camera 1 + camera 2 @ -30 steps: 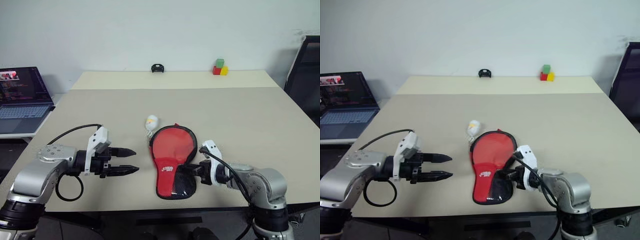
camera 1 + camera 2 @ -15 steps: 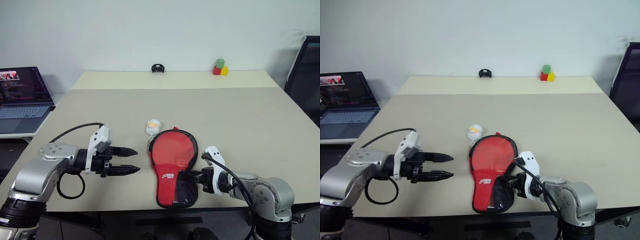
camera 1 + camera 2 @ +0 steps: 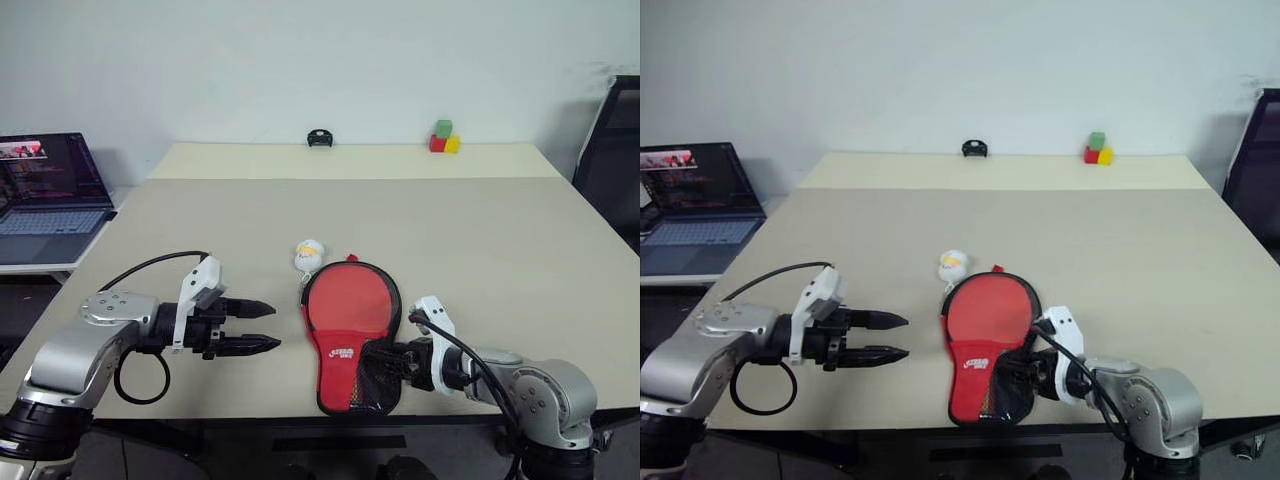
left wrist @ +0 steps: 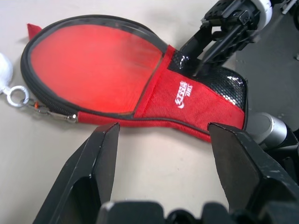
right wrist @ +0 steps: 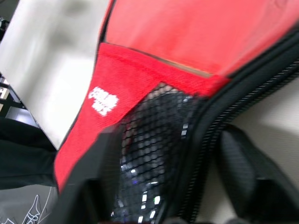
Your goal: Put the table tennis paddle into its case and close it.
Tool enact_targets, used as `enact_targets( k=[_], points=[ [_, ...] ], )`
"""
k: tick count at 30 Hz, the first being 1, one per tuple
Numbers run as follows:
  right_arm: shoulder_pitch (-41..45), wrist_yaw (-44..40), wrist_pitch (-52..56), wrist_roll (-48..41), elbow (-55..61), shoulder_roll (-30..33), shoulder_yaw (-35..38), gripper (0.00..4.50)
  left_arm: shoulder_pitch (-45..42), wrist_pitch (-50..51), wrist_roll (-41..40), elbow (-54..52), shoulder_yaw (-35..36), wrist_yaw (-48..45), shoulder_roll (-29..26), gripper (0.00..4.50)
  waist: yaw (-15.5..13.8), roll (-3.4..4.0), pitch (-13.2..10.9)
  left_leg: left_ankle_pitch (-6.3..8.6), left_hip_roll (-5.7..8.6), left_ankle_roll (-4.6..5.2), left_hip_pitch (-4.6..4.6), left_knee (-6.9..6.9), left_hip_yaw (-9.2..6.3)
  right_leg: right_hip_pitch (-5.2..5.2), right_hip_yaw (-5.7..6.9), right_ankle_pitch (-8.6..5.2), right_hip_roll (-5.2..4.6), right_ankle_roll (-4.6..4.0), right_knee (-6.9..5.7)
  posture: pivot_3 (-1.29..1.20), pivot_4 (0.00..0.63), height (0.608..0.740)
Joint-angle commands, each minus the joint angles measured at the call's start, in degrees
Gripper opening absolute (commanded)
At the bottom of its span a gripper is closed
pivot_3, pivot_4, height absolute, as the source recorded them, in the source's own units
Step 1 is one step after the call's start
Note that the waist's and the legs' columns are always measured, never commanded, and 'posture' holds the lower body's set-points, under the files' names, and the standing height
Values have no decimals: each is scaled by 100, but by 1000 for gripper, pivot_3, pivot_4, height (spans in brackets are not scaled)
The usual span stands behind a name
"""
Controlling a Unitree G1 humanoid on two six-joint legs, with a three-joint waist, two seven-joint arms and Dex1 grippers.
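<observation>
Pincer work over a zip pouch. Lying flat near the front edge of the worktop [image 3: 480, 250]: its case [image 3: 337, 360], red side up, round end pointing away from the robot, mesh pocket [image 3: 372, 378] nearest the edge. Showing as a smooth red disc inside the black zip border: what looks like the table tennis paddle [image 3: 350, 300], apparently sitting in place already, handle hiding under the pocket. Resting just beyond the round end, by the zip's ring pull [image 4: 16, 96]: a small white ball [image 3: 308, 255].

Reaching in low from the right: right pincer [image 3: 395, 358], fingers closed on the case's pocket-end edge, gripping it, probably placed there for steadying or nudging the pouch.

Hovering just left of the case, tips aiming at it: left pincer [image 3: 262, 327], standing partly open and carrying nothing.

Already done, judging by the closed border: drawing the zip shut.
</observation>
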State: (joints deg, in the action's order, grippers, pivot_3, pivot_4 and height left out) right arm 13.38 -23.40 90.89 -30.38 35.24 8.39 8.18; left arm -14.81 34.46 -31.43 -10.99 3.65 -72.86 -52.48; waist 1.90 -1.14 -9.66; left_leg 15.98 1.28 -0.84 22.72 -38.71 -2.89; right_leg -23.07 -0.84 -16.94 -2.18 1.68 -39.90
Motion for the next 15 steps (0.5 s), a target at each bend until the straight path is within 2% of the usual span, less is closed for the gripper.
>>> enact_targets(
  k=[1,9,15],
  points=[
    [-36,517,70,347,222,6,535,4480,12,-18,-91,-166,99,166,98,3293,-28,-2,1,0,0,0,0,-1,-1,2,2,0,0,0,0,0,150,740],
    [317,558,-227,187,594,195,603,4480,-7,-106,24,-166,0,652,547,3293,-15,0,-1,0,4,0,3,1,-3,-3,2,1,-3,2,-1,0,150,740],
    [1012,676,-1515,560,44,692,198,4480,-180,-254,186,112,113,1098,737,3293,21,3,-3,0,2,0,5,3,1,-10,-3,1,1,1,0,0,150,740]
  ],
)
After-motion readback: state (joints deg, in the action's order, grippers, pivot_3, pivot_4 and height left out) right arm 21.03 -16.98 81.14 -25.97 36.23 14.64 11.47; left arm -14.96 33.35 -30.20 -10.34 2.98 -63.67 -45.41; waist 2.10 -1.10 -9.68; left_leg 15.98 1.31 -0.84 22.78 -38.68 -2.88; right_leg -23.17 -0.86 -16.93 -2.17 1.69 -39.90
